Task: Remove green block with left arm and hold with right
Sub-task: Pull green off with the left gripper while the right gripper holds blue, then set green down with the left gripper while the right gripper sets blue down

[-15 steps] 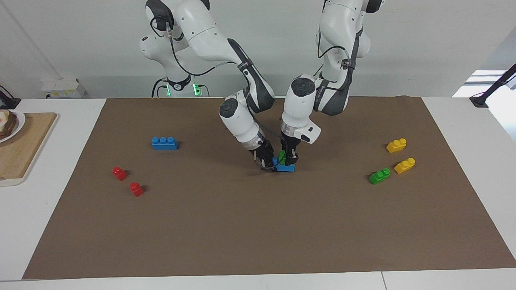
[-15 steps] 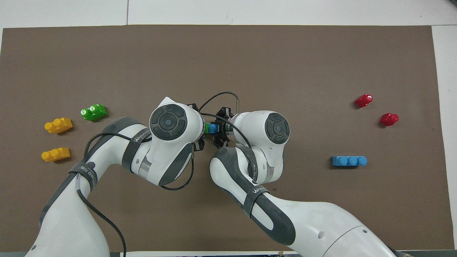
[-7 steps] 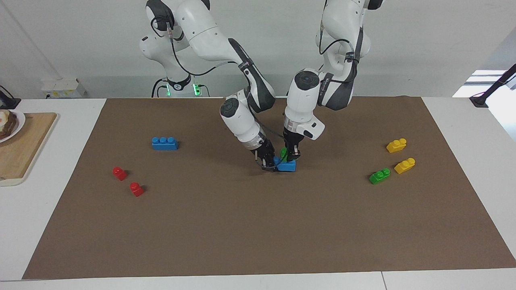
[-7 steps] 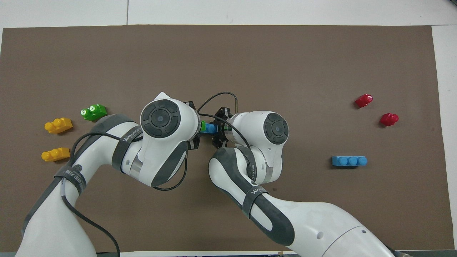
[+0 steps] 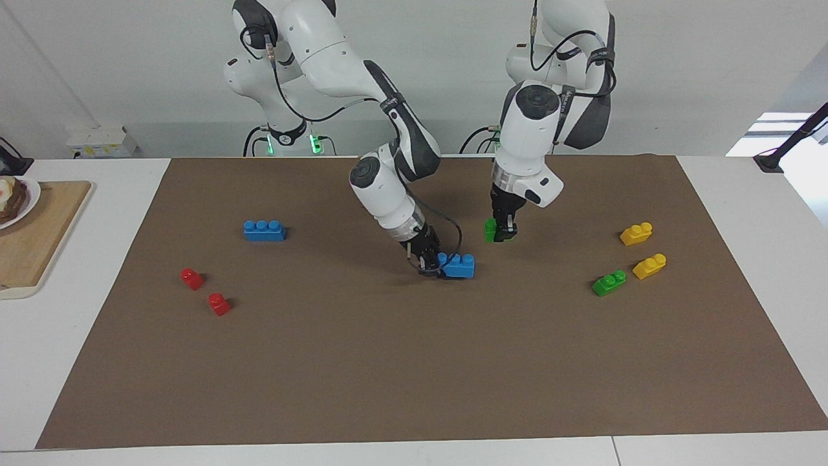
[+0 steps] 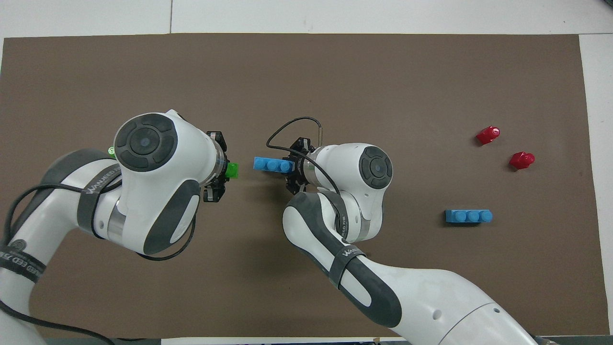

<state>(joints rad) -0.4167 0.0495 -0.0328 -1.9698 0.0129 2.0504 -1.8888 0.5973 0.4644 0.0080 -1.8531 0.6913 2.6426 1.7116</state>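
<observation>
My left gripper (image 5: 502,231) is shut on the green block (image 5: 491,229) and holds it in the air over the brown mat (image 5: 414,362), apart from the blue brick (image 5: 460,265). In the overhead view the green block (image 6: 232,170) sticks out of the left gripper (image 6: 221,170), a short gap away from the blue brick (image 6: 271,164). My right gripper (image 5: 431,266) is shut on one end of that blue three-stud brick, low at the mat's middle. It also shows in the overhead view (image 6: 291,167).
Toward the left arm's end lie another green brick (image 5: 609,283) and two yellow bricks (image 5: 636,233) (image 5: 649,266). Toward the right arm's end lie a blue three-stud brick (image 5: 264,230) and two red bricks (image 5: 192,278) (image 5: 219,303). A wooden board (image 5: 32,239) lies off the mat.
My left gripper has pulled the green block off the blue brick, risen and moved toward the left arm's end. My right gripper has kept its hold on the blue brick.
</observation>
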